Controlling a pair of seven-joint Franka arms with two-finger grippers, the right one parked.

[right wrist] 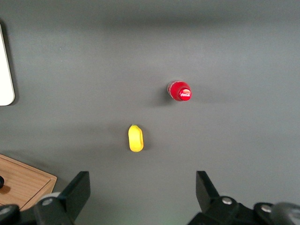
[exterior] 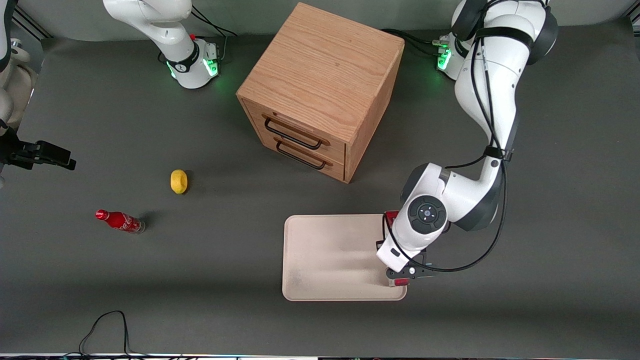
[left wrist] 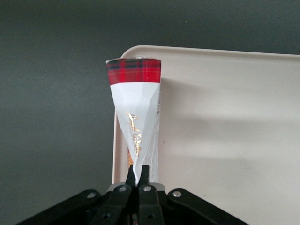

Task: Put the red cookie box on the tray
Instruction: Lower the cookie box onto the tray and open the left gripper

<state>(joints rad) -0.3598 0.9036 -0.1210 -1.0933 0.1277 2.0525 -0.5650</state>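
1. Red cookie box (left wrist: pixel 136 101), slim flat cardboard with a red tartan end band and a white face, sits pinched between the closed-down fingers of the left arm's black two-finger gripper (left wrist: pixel 138 177), which clamps it near the middle of its length.
2. Held edge-on this way, the box hangs at the working-arm edge of the large cream-white rectangular tray (left wrist: pixel 225 131), its tartan end near a rounded corner; whether it touches the tray surface I cannot tell.
3. In the front view the gripper (exterior: pixel 401 274) sits low over that same edge of the tray (exterior: pixel 330 257), and only red slivers of the box (exterior: pixel 390 215) show past the wrist.
4. The grip on the middle probably suits lowering the box flat onto the tray, so the placing looks nearly done, release pending.
5. Gold script runs along the white face, too slanted to read.
6. Well apart toward the parked arm's end stand a small red soda bottle (exterior: pixel 119 220), its cap bearing white Coca-Cola script, and a yellow lemon-like object (exterior: pixel 178 181); a wooden two-drawer cabinet (exterior: pixel 322 85) stands farther from the front camera than the tray.
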